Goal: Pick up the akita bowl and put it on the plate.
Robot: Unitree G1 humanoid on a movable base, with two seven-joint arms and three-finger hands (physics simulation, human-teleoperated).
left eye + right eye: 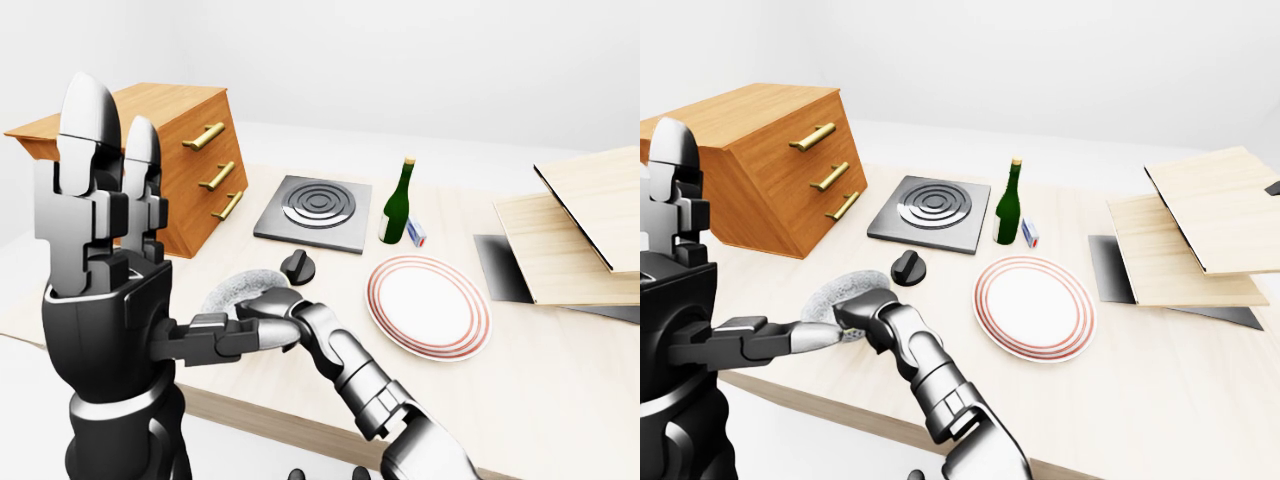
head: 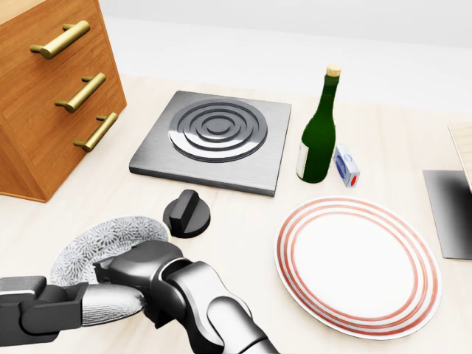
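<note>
Left hand [image 1: 100, 210]: standing nearest the camera at the left of the left-eye view, two fingers pointing straight up and spread from a thumb reaching right; open, gripping nothing.

Akita bowl [image 2: 110, 240]: grey, patterned, sitting on the light wooden table [image 2: 243, 221] near its left near edge, just beside the black knob [image 2: 186, 214].

Right hand [image 2: 136, 284]: lying over the bowl's near rim, arm running in from the bottom of the head view; whether its fingers are closing round the rim cannot be told.

Wooden drawer cabinet [image 1: 180, 165]: standing far left, three brass handles showing.

Stove burner plate [image 2: 214, 140]: square, grey, concentric rings, lying beyond the knob.

Green wine bottle [image 2: 318, 133]: standing upright right of the burner, a small white-and-blue box [image 2: 346, 165] just beside it.

Plate [image 2: 358, 265]: white with red rings, lying right of the bowl, apart from it, bearing nothing.

Light wooden boards [image 1: 575, 235]: lying stacked far right over a dark sheet [image 1: 1110, 270].
</note>
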